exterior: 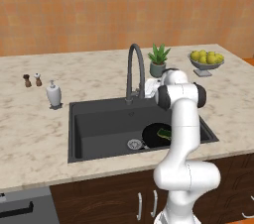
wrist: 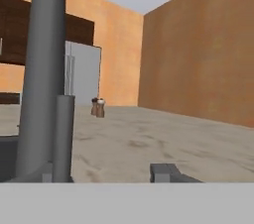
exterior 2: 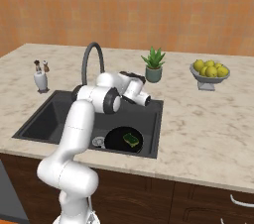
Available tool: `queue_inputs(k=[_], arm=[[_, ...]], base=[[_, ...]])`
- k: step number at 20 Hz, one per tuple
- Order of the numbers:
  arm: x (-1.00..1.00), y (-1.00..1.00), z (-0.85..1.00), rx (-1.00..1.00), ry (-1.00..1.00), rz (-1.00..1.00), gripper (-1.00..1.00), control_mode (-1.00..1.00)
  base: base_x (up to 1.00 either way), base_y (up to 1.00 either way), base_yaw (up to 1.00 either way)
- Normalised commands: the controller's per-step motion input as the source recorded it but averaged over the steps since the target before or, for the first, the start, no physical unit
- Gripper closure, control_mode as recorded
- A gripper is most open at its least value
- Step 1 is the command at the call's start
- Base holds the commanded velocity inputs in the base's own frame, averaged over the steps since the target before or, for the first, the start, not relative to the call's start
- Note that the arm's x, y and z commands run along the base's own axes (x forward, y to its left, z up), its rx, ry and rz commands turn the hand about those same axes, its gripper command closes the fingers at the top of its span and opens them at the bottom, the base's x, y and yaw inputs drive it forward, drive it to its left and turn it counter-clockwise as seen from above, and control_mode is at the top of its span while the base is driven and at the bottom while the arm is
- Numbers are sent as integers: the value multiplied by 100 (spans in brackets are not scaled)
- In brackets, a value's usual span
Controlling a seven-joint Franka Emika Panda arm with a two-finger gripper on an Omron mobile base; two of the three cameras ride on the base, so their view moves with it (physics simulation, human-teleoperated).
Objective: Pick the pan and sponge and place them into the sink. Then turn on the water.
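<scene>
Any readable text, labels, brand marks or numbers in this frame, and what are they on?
None. No writing shows on the soap bottle, the two shakers, the plant pot, the fruit bowl, the faucet or the sink. The pan and sponge in it are plain too.

The light is even and bright in all 3 views, with no clear source. The tabletop (exterior: 30, 134) looks pale and flat, without glare. The sink (exterior: 94, 124) is dark inside, and its walls show only soft shading. Shadows under the plant (exterior 2: 154, 64) and the fruit bowl (exterior 2: 209, 77) are weak. The edges are a little soft and pixelated. The faucet (wrist: 42, 74) looks smooth, close to the camera.
</scene>
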Motion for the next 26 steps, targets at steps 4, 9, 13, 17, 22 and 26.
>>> queue_inputs(k=[4,9,13,17,22,26], arm=[[3,-21,21,17,-4,-5,100,-100],[12,-9,29,13,-6,-4,100,-100],[13,-15,47,14,-2,-3,100,-100],[5,-29,37,13,0,-23,100,-100],[0,-32,17,13,10,-46,100,-100],[0,-31,17,11,23,-50,100,-100]], base=[[0,0,0],[0,0,0],[0,0,0],[0,0,0],[0,0,0],[0,0,0]])
